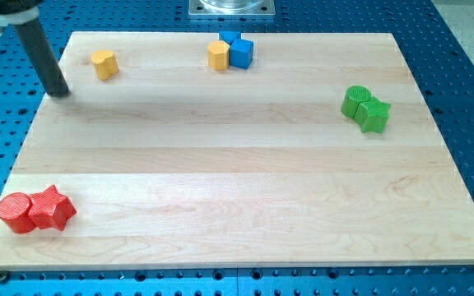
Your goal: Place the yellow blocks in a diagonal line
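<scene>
Two yellow blocks lie near the view's top. One yellow block (104, 63) sits alone at the top left. The other yellow block (218, 56) sits at the top centre, touching a blue block (238, 50) on its right. My tip (59, 92) rests on the board at the left, a short way below and to the left of the left yellow block, apart from it.
Two green blocks (365, 108) touch each other at the right. A red cylinder (15, 213) and a red star-shaped block (52, 208) touch at the bottom left. The wooden board (237, 164) lies on a blue perforated table. A metal mount is at the top edge.
</scene>
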`<state>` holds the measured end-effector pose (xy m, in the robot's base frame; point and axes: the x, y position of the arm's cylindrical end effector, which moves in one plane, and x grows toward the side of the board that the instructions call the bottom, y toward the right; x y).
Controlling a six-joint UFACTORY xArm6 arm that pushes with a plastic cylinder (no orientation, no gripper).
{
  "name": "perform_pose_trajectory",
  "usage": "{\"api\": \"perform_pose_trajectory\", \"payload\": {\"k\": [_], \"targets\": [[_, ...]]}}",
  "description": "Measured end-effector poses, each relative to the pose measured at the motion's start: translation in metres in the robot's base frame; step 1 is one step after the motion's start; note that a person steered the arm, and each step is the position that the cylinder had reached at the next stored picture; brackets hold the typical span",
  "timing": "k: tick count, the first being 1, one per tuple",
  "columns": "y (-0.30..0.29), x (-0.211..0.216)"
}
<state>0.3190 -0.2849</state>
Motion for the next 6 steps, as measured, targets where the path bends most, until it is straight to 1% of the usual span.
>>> {"api": "perform_pose_trajectory", "payload": {"k": [1, 2, 3, 4, 5, 6], "targets": [[0.005, -0.044], [0.118, -0.044], [0.23, -0.021], [0.233, -0.017], [0.167, -0.045], [0.123, -0.011]]}}
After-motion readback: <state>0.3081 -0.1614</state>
